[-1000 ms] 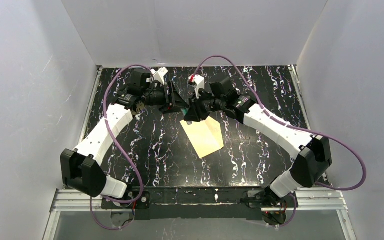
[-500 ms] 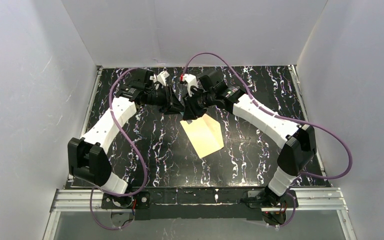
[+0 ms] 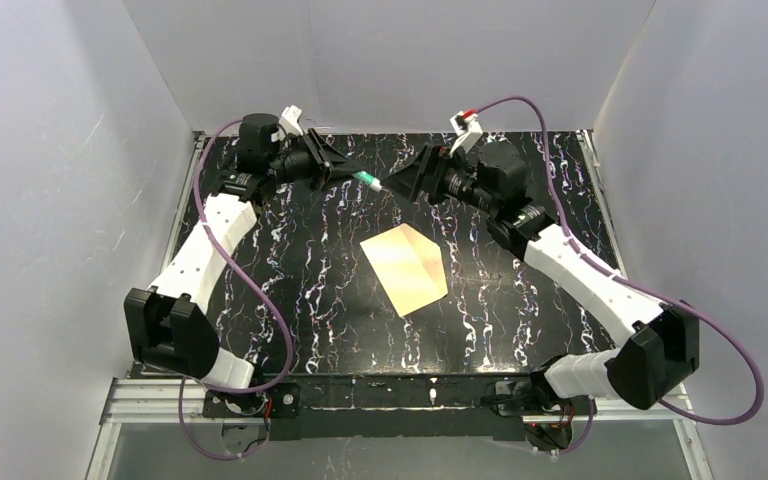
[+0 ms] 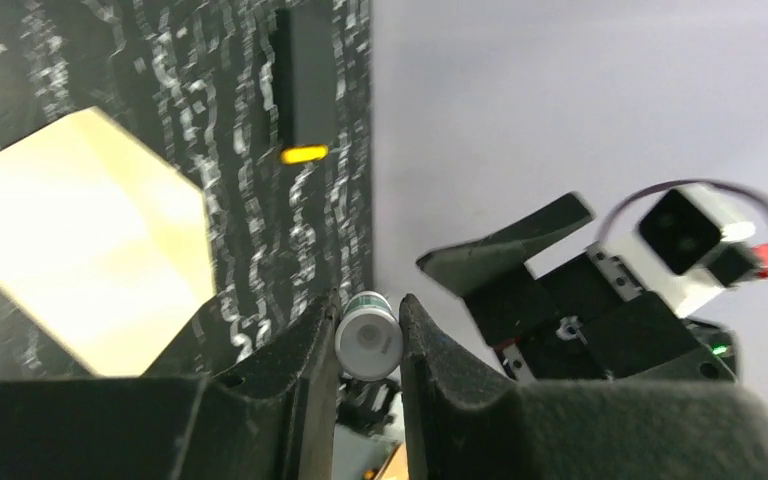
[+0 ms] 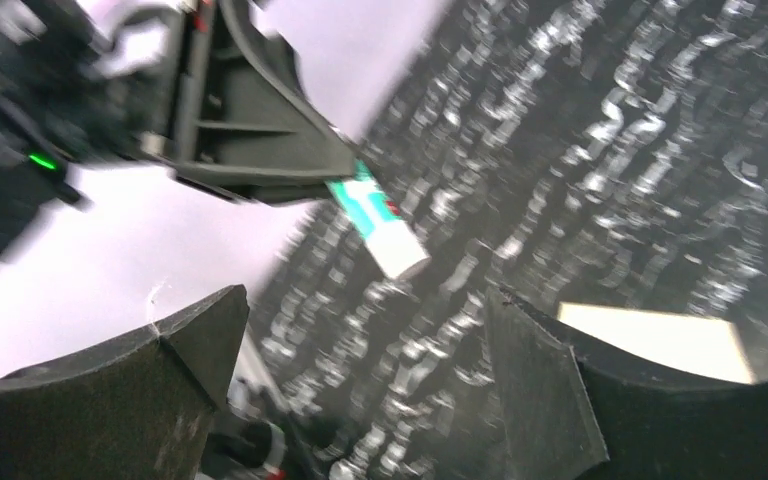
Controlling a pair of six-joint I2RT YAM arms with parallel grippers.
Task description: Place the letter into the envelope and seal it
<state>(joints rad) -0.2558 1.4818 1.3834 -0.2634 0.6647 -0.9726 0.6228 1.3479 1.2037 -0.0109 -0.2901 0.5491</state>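
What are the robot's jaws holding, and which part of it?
The left gripper pinches a small green-and-white tube by one end; the rest pokes out. The right gripper holds nothing.

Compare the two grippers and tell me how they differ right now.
The left gripper is shut on a teal-and-white glue stick; the right gripper is open and empty. The left gripper's jaws stand narrow, the right gripper's wide apart. Shared: both hover above the far end of the table, facing each other, clear of the envelope.
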